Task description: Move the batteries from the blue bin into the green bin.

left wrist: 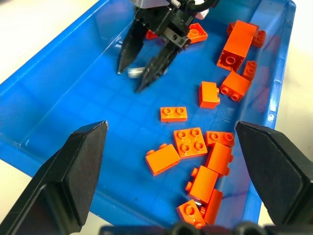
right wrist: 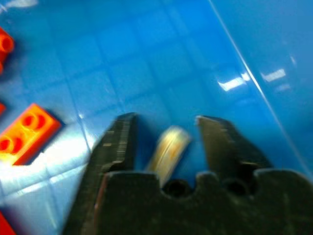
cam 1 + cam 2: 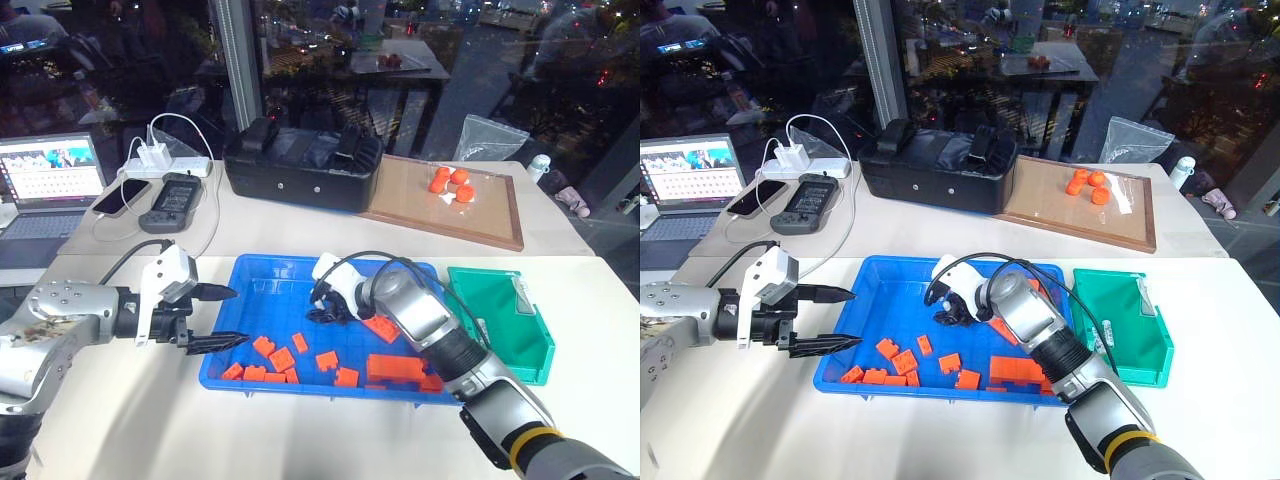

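My right gripper [image 2: 166,147] is part closed, jaws either side of 1 battery [image 2: 168,147] on the blue bin [image 3: 225,365] floor, near its far edge; no firm clamp visible. Risk: the smooth silvery cylinder rolls or squirts out. My left gripper [image 3: 215,318] is open, empty.

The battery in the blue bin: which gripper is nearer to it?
Right. The right gripper has the battery between its fingers in the blue bin; the left gripper is open at the bin's left rim.
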Action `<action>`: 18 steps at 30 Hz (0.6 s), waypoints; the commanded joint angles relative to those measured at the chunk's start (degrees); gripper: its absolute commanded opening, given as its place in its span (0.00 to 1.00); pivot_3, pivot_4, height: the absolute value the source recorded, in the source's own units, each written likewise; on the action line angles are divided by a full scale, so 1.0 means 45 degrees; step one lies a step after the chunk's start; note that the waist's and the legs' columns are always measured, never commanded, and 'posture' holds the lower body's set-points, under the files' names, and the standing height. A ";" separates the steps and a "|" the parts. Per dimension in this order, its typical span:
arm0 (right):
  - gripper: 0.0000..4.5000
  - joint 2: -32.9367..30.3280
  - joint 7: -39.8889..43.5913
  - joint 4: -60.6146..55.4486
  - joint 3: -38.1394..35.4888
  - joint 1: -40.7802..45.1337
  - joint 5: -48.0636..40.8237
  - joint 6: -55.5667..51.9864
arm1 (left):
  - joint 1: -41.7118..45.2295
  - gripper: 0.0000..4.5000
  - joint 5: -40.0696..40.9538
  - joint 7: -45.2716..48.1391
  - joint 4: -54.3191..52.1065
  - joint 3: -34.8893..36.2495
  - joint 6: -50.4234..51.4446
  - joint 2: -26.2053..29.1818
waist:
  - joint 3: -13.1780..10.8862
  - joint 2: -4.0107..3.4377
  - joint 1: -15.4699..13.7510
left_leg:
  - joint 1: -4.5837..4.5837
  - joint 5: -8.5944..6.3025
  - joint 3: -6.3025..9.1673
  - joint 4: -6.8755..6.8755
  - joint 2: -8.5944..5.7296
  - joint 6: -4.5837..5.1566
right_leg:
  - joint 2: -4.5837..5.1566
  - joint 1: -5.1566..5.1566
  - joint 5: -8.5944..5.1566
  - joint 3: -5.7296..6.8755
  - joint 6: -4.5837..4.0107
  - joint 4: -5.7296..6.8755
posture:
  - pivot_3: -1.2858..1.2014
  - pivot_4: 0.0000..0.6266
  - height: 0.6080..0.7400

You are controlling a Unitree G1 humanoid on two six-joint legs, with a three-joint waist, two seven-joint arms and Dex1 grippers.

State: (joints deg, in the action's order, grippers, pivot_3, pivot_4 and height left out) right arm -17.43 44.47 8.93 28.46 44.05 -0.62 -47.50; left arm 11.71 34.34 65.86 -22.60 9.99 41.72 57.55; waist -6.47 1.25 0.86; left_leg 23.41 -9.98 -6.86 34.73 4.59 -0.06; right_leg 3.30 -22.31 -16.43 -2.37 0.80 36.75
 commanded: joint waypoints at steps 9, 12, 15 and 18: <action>0.00 -0.1060 0.0605 -0.2825 -0.1521 0.0629 -0.0991 -0.1579 | 0.1097 1.00 0.0064 0.0379 0.0623 -0.0732 -0.0435 -0.0286 | -0.0004 0.0000 -0.0022 | 0.0082 0.0044 0.0001 0.0002 0.0000 0.0073 | -0.0003 -0.0017 0.0000 -0.0002 0.0001 0.0001 | 0.52 0.24 0.97; 0.00 -0.1806 0.0863 -0.3611 -0.2032 0.0718 -0.1386 -0.2356 | 0.1451 1.00 -0.0060 0.0493 0.0935 -0.1116 -0.0618 -0.0512 | -0.0004 0.0000 -0.0032 | 0.0076 0.0043 0.0000 -0.0003 0.0001 0.0072 | -0.0003 -0.0014 0.0000 -0.0002 0.0000 -0.0006 | 0.52 0.24 0.97; 0.13 -0.2708 0.1490 -0.4653 -0.2218 0.0440 -0.1989 -0.2794 | 0.1657 1.00 -0.0113 0.0582 0.1104 -0.1366 -0.0735 -0.0616 | -0.0004 0.0001 -0.0045 | 0.0076 0.0043 -0.0002 -0.0005 -0.0001 0.0072 | -0.0001 -0.0018 -0.0001 0.0006 -0.0001 -0.0017 | 0.52 0.24 0.97; 0.32 -0.4190 0.2545 -0.5691 -0.1819 -0.0126 -0.2309 -0.2226 | 0.1780 1.00 -0.0158 0.0696 0.1267 -0.1492 -0.0825 -0.0640 | -0.0006 0.0004 -0.0041 | 0.0086 0.0043 0.0005 -0.0011 -0.0004 0.0073 | 0.0005 -0.0016 -0.0001 0.0000 -0.0001 -0.0022 | 0.52 0.24 0.97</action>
State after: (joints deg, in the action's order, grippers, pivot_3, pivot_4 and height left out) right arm -33.36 52.84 -12.60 20.38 44.26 -10.06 -59.56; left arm 18.38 33.68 68.33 -16.81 2.88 39.37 54.41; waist -6.49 1.26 0.67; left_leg 23.81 -9.79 -6.83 34.66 4.56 0.27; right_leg 3.32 -22.37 -16.44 -2.36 0.80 36.61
